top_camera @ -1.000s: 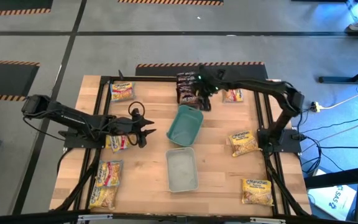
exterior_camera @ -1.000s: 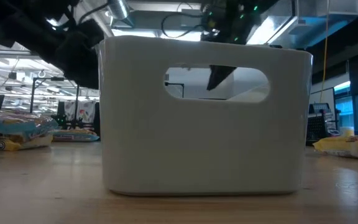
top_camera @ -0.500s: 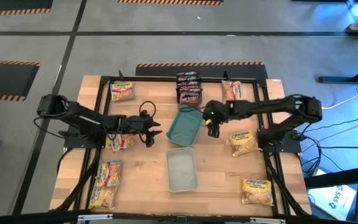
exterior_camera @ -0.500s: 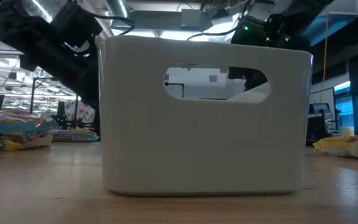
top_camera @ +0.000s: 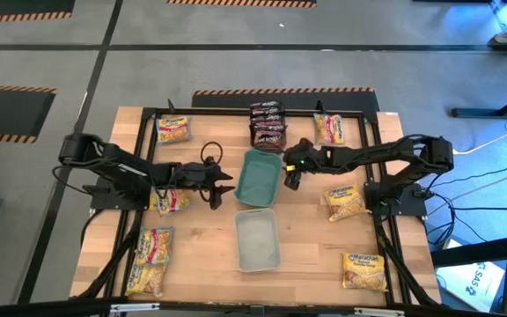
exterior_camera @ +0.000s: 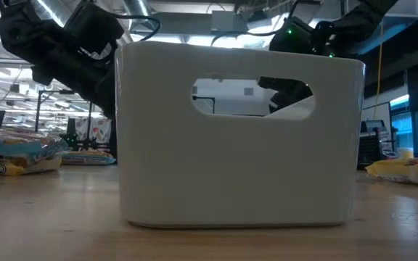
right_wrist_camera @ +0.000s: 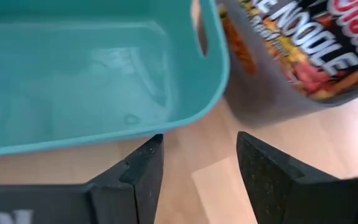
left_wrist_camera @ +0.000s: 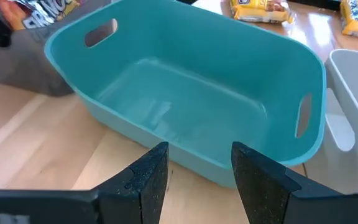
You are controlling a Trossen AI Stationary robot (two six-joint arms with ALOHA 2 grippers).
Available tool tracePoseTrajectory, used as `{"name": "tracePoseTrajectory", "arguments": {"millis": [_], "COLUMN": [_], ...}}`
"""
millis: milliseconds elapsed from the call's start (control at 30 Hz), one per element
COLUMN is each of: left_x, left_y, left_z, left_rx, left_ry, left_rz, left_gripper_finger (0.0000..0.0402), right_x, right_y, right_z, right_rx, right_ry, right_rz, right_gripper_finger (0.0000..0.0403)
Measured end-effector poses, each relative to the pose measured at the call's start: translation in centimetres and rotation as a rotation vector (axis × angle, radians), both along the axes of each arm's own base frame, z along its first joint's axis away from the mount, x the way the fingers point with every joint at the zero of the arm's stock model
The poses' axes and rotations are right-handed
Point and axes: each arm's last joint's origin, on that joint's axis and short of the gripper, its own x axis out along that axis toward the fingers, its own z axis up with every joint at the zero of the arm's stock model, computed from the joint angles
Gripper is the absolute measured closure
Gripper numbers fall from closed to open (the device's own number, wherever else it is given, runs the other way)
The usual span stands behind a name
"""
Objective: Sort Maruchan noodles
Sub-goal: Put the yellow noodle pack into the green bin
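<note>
Noodles spread over the worktop: two yellow packets [top_camera: 150,261] at the near-left corner, long axes toward the far edge; one [top_camera: 173,129] at the far-left corner, long axis along that edge. My left gripper [top_camera: 223,186] sits left of the teal tray [top_camera: 261,177], jaws partly open, empty. Dark packets [top_camera: 268,123] fill the grey tray at far centre. My right gripper [top_camera: 290,177] is at the teal tray's right rim, partly open, empty. More yellow packets [top_camera: 344,202] lie along the right edge.
</note>
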Motion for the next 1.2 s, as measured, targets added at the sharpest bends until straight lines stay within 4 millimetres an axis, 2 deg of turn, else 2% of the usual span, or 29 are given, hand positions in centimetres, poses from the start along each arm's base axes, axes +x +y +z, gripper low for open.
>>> {"name": "tracePoseTrajectory", "arguments": {"millis": [333, 467, 633, 833, 967, 1100, 1200], "left_x": [1.0, 1.0, 0.5, -0.6, -0.7, -0.7, -0.7], "left_y": [-0.2, 0.1, 0.1, 0.2, 0.3, 0.3, 0.0], "left_z": [-1.1, 0.1, 1.6, 2.8, 2.9, 2.9, 2.8], "left_rx": [-0.036, -0.026, -0.013, 0.053, 0.081, 0.08, 0.08], "left_ry": [-0.05, -0.103, -0.146, -0.115, -0.101, -0.096, -0.092], "left_rz": [-0.052, -0.047, -0.05, -0.031, -0.004, -0.006, -0.015], "left_gripper_finger": [0.0232, 0.0232, 0.0232, 0.0232, 0.0232, 0.0232, 0.0232], "right_x": [0.0, 0.4, -0.4, -3.1, -5.7, -8.6, -10.4], "right_y": [-0.2, 0.1, 0.8, 2.6, 3.7, 4.4, 4.7], "right_z": [0.1, 1.4, 3.1, 5.7, 6.7, 6.6, 5.8], "right_rx": [-0.051, -0.04, -0.063, -0.024, 0.097, 0.337, 0.458], "right_ry": [-0.006, -0.051, -0.069, -0.047, 0.012, 0.152, 0.284], "right_rz": [-0.051, -0.029, -0.014, 0.021, 0.0, -0.078, -0.18], "right_gripper_finger": [0.0219, 0.0219, 0.0219, 0.0219, 0.0219, 0.0219, 0.0219]}}
